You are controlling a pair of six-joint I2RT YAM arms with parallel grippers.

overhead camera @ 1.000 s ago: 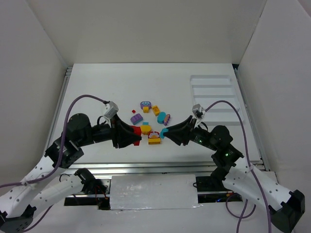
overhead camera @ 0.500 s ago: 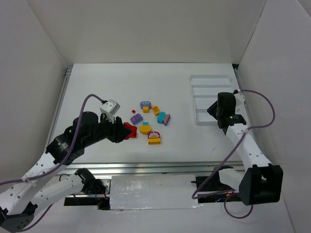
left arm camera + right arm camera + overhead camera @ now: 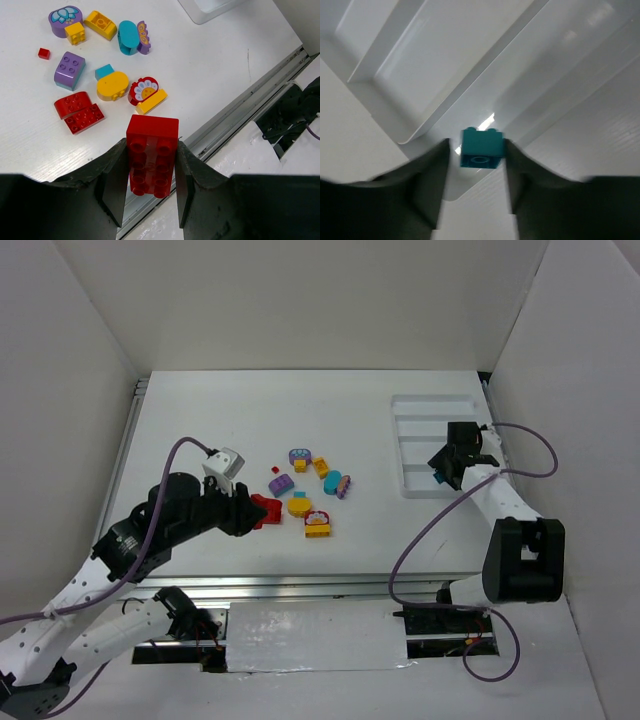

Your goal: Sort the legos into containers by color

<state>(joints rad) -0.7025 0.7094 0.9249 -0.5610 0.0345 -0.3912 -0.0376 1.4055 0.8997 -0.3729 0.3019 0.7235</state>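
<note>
My left gripper (image 3: 151, 192) is shut on a red two-by-four brick (image 3: 151, 155) and holds it above the table near the pile; it also shows in the top view (image 3: 252, 512). Loose legos lie on the table: two red bricks (image 3: 79, 111), a purple brick (image 3: 69, 70), a yellow round one (image 3: 112, 85), a red flower piece (image 3: 144, 91) and a teal one (image 3: 127, 37). My right gripper (image 3: 476, 165) is over the near end of the white tray (image 3: 435, 55). A teal brick (image 3: 481, 148) sits between its fingers, with a gap at the left finger.
The tray (image 3: 398, 440) lies at the right of the table, with four long compartments. The table's metal front rail (image 3: 240, 117) runs on the near side of the pile. White walls enclose the table on three sides.
My right arm has swung from the pile to the tray with the teal brick, and its fingers now blur apart. My left gripper has drawn back a little with the red brick.
</note>
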